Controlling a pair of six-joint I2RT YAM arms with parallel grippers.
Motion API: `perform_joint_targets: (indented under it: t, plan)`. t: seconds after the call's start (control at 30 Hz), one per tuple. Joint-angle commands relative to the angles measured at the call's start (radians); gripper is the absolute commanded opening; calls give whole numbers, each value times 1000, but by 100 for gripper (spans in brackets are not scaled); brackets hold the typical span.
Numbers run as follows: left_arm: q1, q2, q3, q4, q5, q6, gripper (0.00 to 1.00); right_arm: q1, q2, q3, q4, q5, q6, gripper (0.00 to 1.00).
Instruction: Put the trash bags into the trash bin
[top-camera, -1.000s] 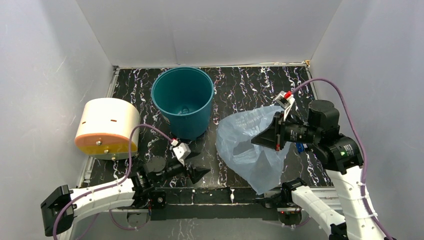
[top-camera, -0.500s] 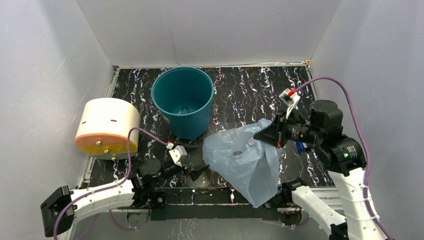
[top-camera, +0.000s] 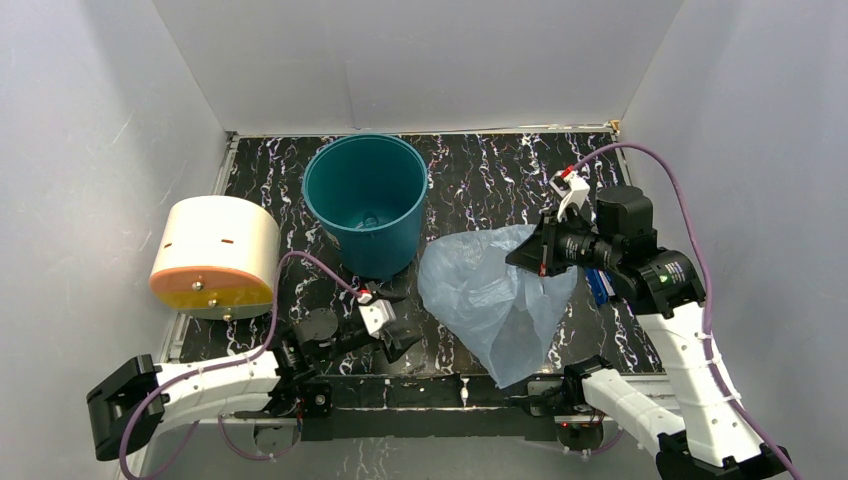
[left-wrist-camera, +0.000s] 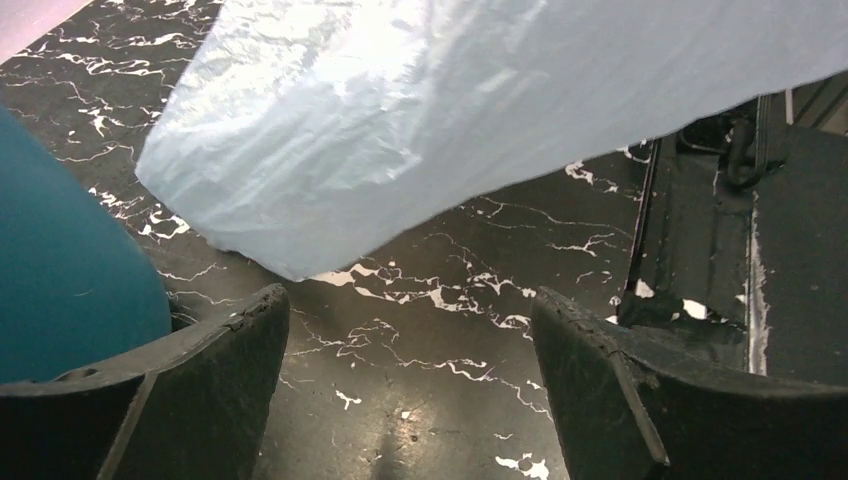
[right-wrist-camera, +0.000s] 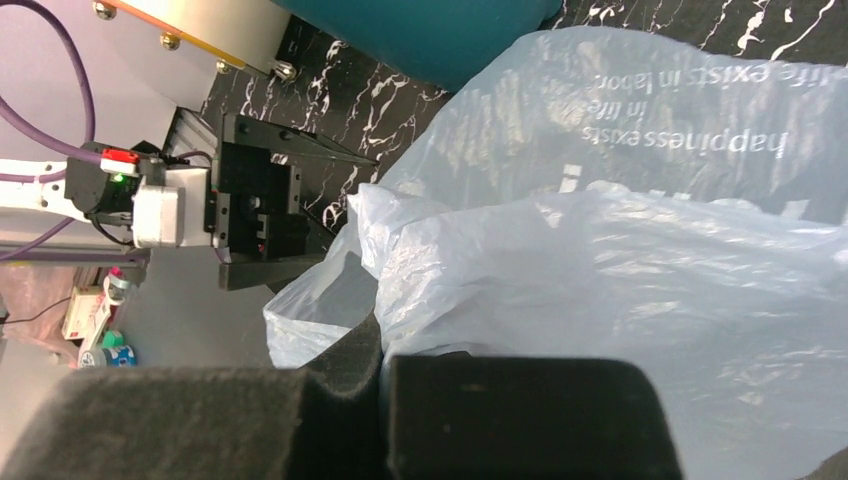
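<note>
Light-blue trash bag (top-camera: 482, 292) between right fingers (right-wrist-camera: 520, 415)

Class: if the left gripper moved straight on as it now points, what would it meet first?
Probably the trash bag hanging just ahead of the left gripper; depth is unclear, so it might pass under onto the table.

light-blue bag (left-wrist-camera: 400, 120), parted pincer (left-wrist-camera: 408, 305), teal bin (left-wrist-camera: 60, 270)

Trash bag (top-camera: 480, 300): thin translucent plastic film, crinkled, glossy highlights. Trash bin (top-camera: 375, 245): moulded plastic, smooth walls, low sheen. Table top (top-camera: 490, 170): black marble-pattern surface, smooth, semi-gloss. Cream cylinder (top-camera: 215, 240): smooth matt shell, material not determinable
</note>
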Motion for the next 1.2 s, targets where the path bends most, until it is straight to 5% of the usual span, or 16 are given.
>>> perform_joint_targets:
  t: [0.0,0.63,0.73,0.87,1.17]
  plan:
    - [-4,47,35,106,11,56,87,1,-16,16,53,-27,17,0]
    - [-4,46,11,165,29,85,91,1,-39,115,135,-556,38,0]
    - [-4,34,17,183,32,67,92,1,-40,152,80,-477,-18,0]
    - [-3,-19,3,207,27,45,92,1,-73,174,-21,-63,-103,0]
    - [-4,93,32,217,18,89,91,1,-23,136,13,-264,-56,0]
